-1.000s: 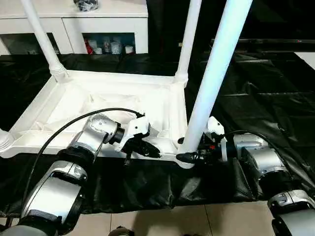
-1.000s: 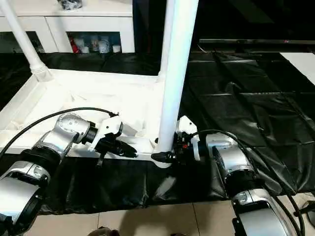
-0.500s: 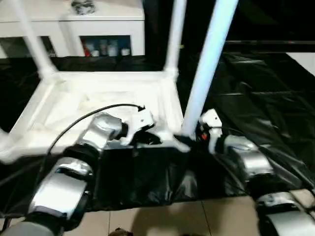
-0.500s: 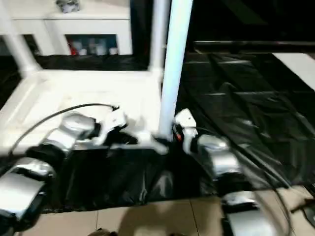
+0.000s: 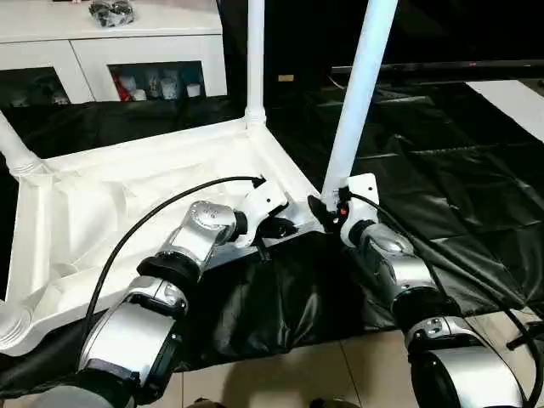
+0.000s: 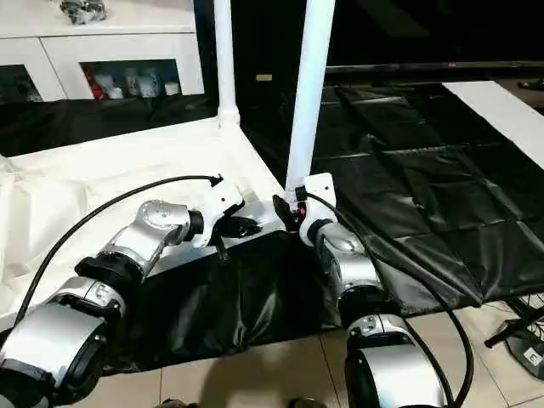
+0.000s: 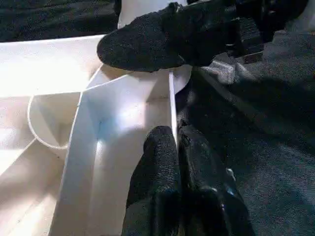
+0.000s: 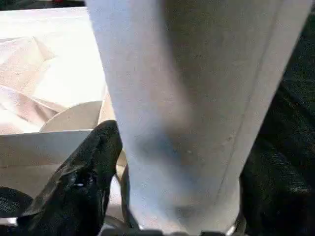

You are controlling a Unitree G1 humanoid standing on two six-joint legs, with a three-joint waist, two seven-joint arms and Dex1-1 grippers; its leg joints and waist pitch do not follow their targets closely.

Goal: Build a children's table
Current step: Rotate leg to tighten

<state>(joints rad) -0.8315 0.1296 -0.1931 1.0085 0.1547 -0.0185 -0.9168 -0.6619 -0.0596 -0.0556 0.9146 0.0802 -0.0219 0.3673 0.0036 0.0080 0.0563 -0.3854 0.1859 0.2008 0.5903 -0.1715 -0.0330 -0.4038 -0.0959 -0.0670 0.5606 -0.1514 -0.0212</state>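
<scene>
**Table swung round, both grippers on the near corner**

Compared with a second ago, the upside-down table top looks rotated on the black sheet, though my head camera moved too, so some of that is just view shift. My left gripper has its two fingers pinched together over the thin rim wall by the corner socket. My right gripper is clamped around the base of the near leg, which stands upright in that socket. The leg tops are cut off. The leg hides most of the right fingers up close. White cabinet sits behind.
</scene>
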